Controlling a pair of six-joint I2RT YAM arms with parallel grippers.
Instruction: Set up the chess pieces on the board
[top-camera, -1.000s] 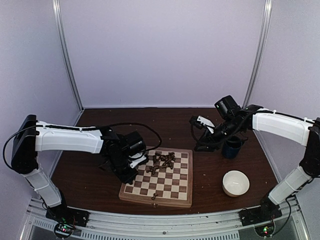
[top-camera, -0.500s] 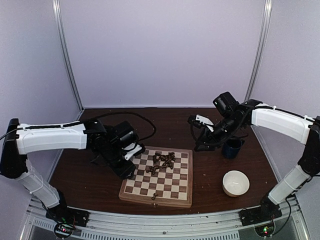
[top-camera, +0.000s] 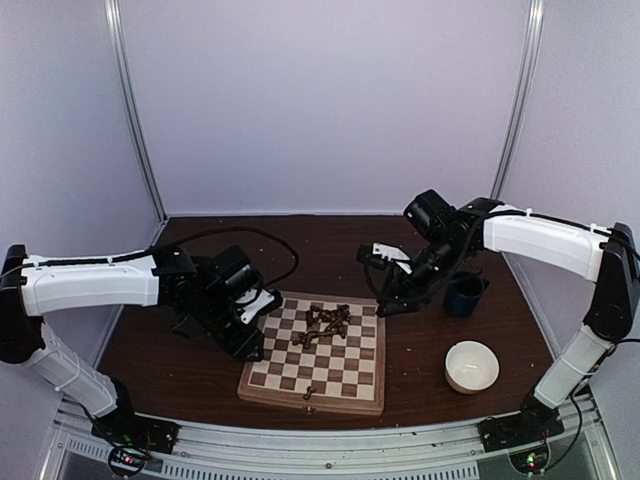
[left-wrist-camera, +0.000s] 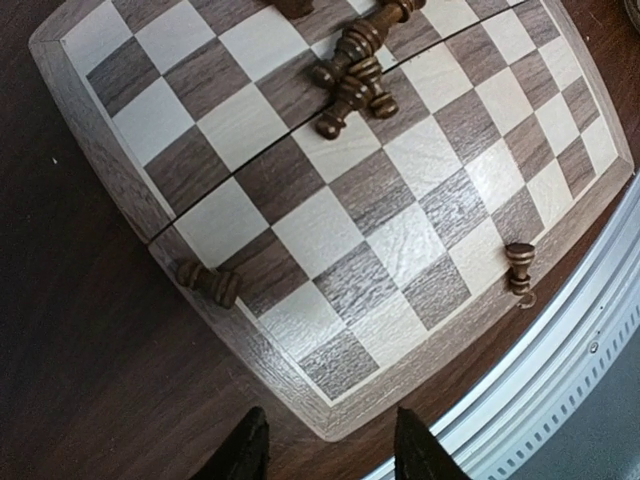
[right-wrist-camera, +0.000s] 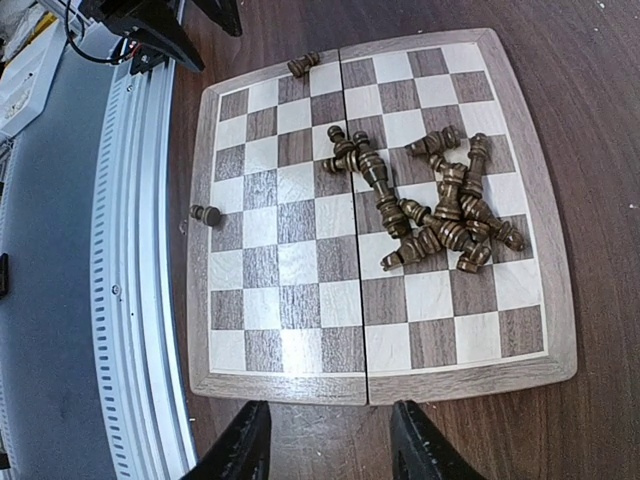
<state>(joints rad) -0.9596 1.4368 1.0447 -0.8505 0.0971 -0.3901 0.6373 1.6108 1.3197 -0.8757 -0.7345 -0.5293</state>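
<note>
1. Top view: dark brown pieces (top-camera: 325, 322) lie heaped on the far half of the checkered board (top-camera: 310, 400), mid-desk (top-camera: 170, 370). The left end effector (top-camera: 252, 335) is at the board's left edge, the right end effector (top-camera: 390, 300) at its far right corner.
2. Left wrist: left end effector (left-wrist-camera: 325, 450) moderately open and empty, beside the board's near-left corner. One piece (left-wrist-camera: 210, 283) lies toppled on the left border.
3. Right wrist: right end effector (right-wrist-camera: 325, 445) moderately open and empty, just off the board's right edge.

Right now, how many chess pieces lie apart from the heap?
2. One piece is on the left border of the board, another piece on its near border. Others may be hidden.
</note>
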